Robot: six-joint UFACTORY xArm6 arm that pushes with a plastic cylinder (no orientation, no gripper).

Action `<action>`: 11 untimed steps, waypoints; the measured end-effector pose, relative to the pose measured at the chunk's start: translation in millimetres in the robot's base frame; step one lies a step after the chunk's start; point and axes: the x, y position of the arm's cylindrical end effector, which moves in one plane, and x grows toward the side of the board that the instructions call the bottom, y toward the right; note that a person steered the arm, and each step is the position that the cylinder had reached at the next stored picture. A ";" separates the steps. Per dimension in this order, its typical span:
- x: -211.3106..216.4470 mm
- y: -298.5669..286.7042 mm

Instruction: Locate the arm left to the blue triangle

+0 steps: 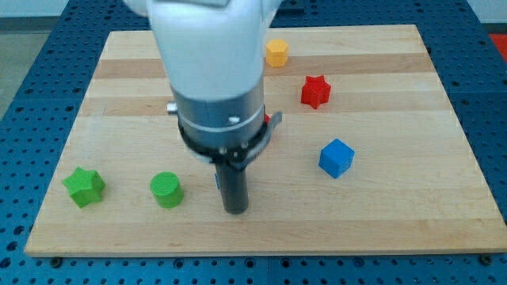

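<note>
My tip [235,210] rests on the wooden board [396,214] near the view's bottom, a little left of centre. The arm's wide white and grey body hides much of the board above it. A thin blue sliver [217,182] shows at the rod's left edge; it is part of a blue block mostly hidden behind the rod, and its shape cannot be made out. A blue cube [336,157] lies well to the right of my tip.
A green cylinder [166,190] sits just left of my tip, and a green star [84,187] lies farther left. A red star [315,91] and a yellow block [276,52] lie at the upper right. A small red piece [269,120] shows at the arm's right edge.
</note>
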 end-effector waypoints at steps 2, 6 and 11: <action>-25.8 -24.2; -73.6 -81.7; -53.8 -71.2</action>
